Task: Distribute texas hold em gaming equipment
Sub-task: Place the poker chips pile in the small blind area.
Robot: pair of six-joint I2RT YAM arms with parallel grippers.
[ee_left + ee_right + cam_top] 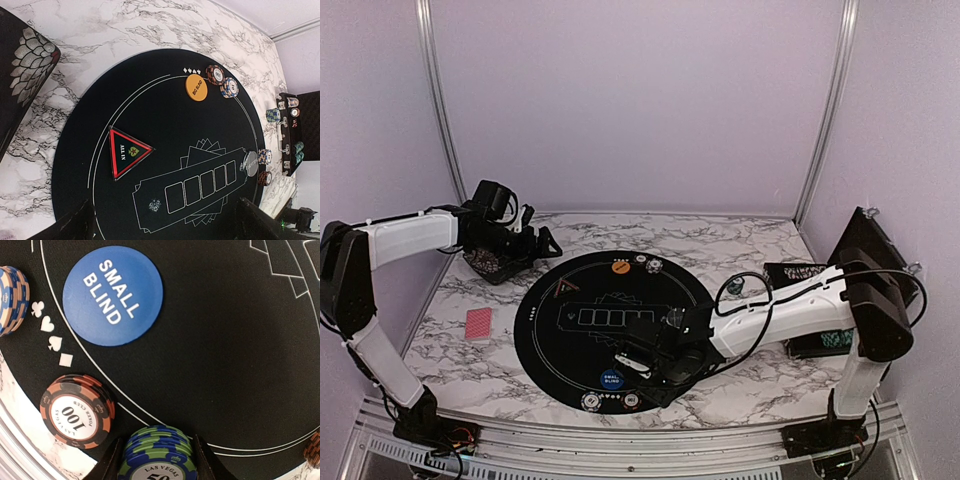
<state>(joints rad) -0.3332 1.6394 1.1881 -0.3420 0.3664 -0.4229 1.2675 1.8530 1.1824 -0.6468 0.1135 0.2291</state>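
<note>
Right wrist view: the right gripper (pixel 157 439) has its two fingers (pixel 111 464) pressed against either side of a blue-and-green chip stack (pixel 157 460), so it is closed on that stack. Whether the stack rests on the mat (pixel 225 340) or is lifted cannot be told. It sits at the mat's edge line, just beside a red-and-black 100 chip (pixel 75 412). The Small Blind button (pixel 112 295) lies farther in on the mat, apart from the fingers.

From the top view the held stack is hidden under the right arm, which reaches across the near part of the mat. That view alone shows the cards (pixel 479 325), lying on the marble table (pixel 740 240) left of the mat, well apart from both grippers. The left gripper (pixel 535 242) hangs past the mat's far-left edge.

Only the left wrist view shows that gripper's state: fingers (pixel 75 225) spread wide, nothing between them. It also shows the red-edged "ALL IN" triangle (pixel 127 151) on the mat, the orange Big Blind button (pixel 196 87) with two chip stacks beside it, a grey button (pixel 250 162), and the case (pixel 295 130) off the mat's right side.
</note>
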